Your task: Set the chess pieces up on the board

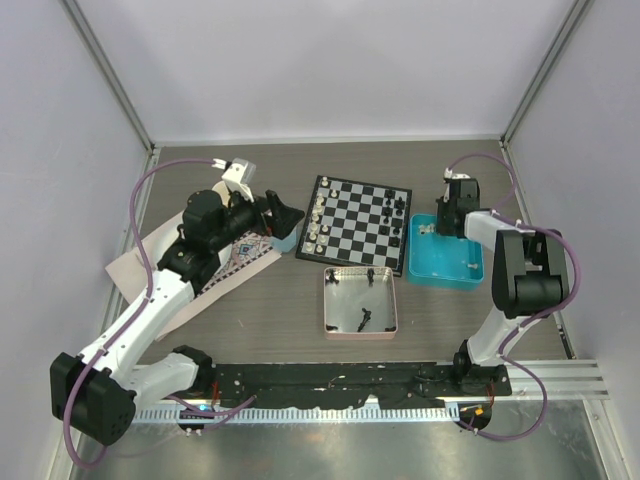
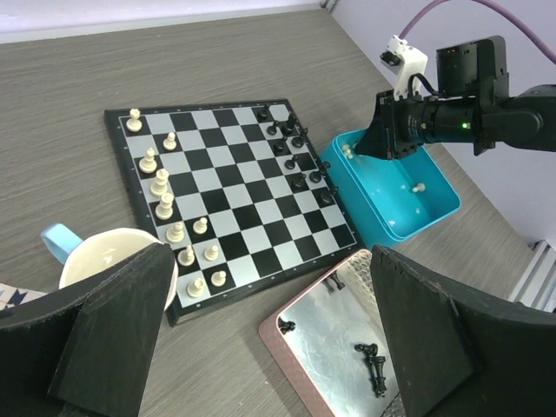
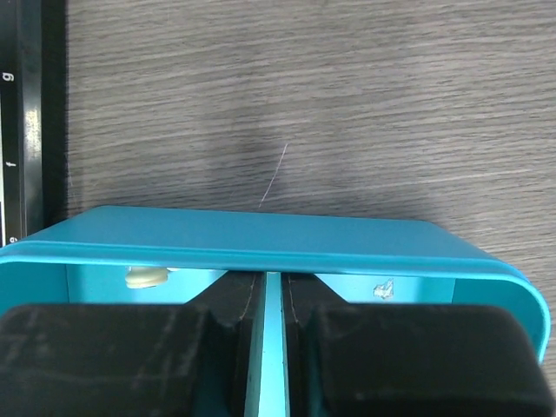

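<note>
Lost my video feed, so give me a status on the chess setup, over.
Left gripper open, over the cup beside the board. Right gripper nearly shut inside the blue tray, nothing seen gripped. Board partly set.

1 chessboard (image 2: 234,195), black-and-white checks. On it approx. 11 white pieces (image 2: 164,206) along one side and approx. 9 black pieces (image 2: 298,182) on the opposite side; the black ones bunch together, so that no. is approx. 2 trays: 1 blue tray (image 2: 391,228) w/ at least 3 white pieces visible inside, and 1 pink tray (image 2: 334,313) w/ 3 black pieces, poss. 4, too small to be sure. 1 cup (image 2: 95,261), white inside w/ a blue handle. 1 patterned mat (image 1: 243,252). 2 robot arms: left arm (image 1: 150,300) and right arm (image 1: 520,280).
</note>
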### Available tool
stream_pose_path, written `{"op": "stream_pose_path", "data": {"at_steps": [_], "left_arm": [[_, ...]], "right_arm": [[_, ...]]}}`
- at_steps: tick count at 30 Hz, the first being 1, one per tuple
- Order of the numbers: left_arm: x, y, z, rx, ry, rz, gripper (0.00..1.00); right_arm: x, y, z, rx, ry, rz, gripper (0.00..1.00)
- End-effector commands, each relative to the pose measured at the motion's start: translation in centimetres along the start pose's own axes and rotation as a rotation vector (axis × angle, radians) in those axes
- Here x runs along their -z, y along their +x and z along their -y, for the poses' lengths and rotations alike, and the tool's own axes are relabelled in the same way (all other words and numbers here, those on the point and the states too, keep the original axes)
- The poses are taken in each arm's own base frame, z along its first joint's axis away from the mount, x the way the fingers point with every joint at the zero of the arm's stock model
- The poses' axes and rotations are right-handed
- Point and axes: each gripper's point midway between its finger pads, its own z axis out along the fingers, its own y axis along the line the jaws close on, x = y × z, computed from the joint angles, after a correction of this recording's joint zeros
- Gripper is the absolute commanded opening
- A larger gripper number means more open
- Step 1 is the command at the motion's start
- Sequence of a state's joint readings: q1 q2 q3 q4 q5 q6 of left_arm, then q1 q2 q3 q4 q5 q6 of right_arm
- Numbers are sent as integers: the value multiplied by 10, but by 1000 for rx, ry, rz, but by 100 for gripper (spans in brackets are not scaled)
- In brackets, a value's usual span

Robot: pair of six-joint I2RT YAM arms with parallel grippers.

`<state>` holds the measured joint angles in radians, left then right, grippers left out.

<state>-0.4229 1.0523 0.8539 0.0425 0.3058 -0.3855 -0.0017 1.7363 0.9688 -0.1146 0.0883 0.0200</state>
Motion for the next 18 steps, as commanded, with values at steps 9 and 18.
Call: {"op": "stream_pose_path", "data": {"at_steps": [9,18], "left_arm": [[-2,-6,55,-40,342,0,99],[-3,0,64,-35,394,-16,99]], "right_arm": [[55,2,-24,207,-226,43,4],[70,61,-32,482,-424,-231,6]]}}
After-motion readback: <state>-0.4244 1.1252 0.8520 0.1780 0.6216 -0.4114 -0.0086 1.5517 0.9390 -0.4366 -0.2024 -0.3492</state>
